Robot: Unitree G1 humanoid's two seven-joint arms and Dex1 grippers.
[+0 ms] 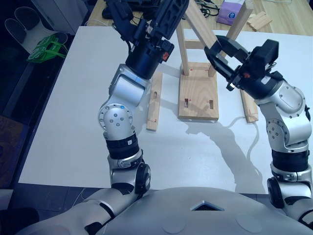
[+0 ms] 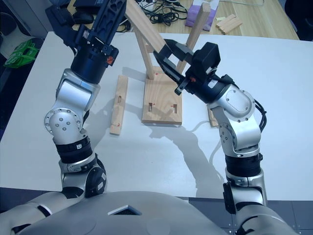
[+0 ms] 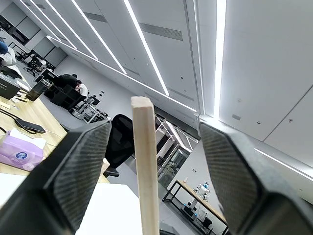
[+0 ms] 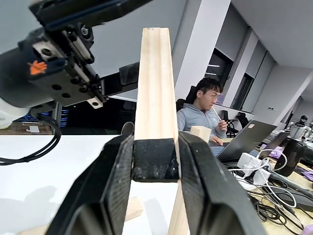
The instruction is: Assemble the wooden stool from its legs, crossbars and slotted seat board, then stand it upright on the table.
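Note:
The slotted seat board (image 1: 198, 105) lies flat on the white table. Two wooden legs stand in its far end and lean apart. My left gripper (image 2: 113, 14) is open high around one end of a separate wooden piece; in the left wrist view that piece (image 3: 145, 166) rises between the spread fingers (image 3: 80, 166) without touching them. My right gripper (image 2: 168, 55) is shut on the same piece (image 2: 199, 22); in the right wrist view its pads (image 4: 112, 186) clamp that piece (image 4: 155, 83). One loose slotted piece (image 1: 154, 103) lies left of the board. Another (image 1: 249, 110) lies to its right, partly hidden by my right arm.
A purple tissue pack (image 1: 230, 12) and spare wood pieces (image 1: 259, 20) sit on the desk behind the table, beside cables (image 2: 166, 12). A green object (image 1: 46, 49) lies on the floor beyond the table's left edge. Bare table stretches in front of the board.

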